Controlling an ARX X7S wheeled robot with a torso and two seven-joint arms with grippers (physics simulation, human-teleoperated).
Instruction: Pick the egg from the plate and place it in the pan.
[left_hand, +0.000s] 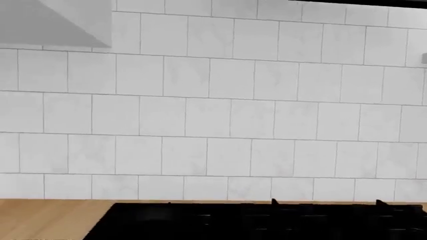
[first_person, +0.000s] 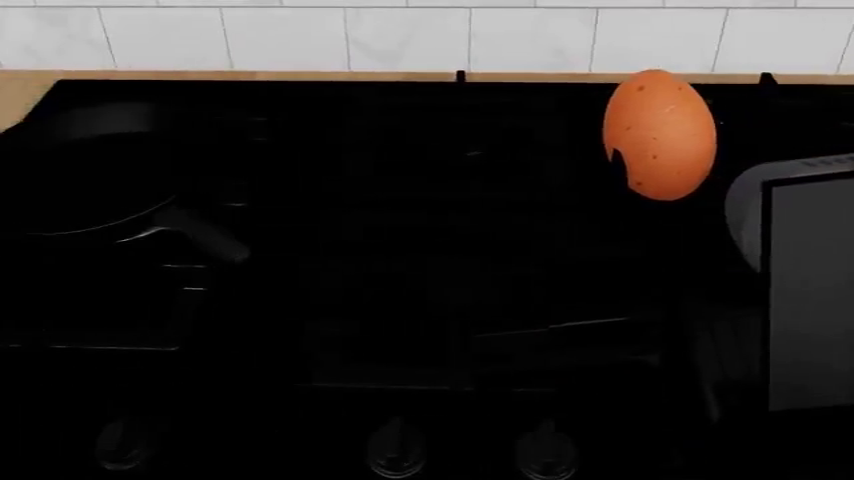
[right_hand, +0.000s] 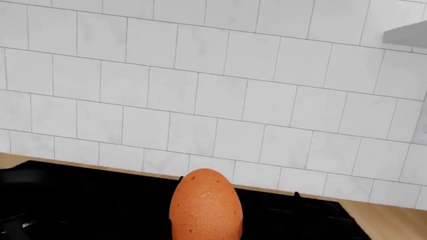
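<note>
item: egg (first_person: 659, 133), orange-brown, oval, faintly speckled, upright with its long axis vertical.

location: raised above the black stovetop (first_person: 400, 250), toward its right rear, in front of the white tiled wall (first_person: 400, 35). the frying pan (first_person: 94, 180) sits well apart, at the stovetop's left, handle pointing toward the middle. no plate in view.

handling, judged: light, rigid, thin-shelled, smooth and curved; likely to slip or crack under a hard squeeze. best held across its widest middle with gentle, even pressure and kept upright.

relation to fingers: in the right wrist view the egg (right_hand: 205, 207) stands close before the camera; a dark notch on its lower left edge in the head view may be a fingertip. right fingers themselves not shown; apparently grasping the egg, since it hangs unsupported. left gripper not visible; state cannot be told.

other: grey arm housing (first_person: 801, 290) at right edge.
</note>
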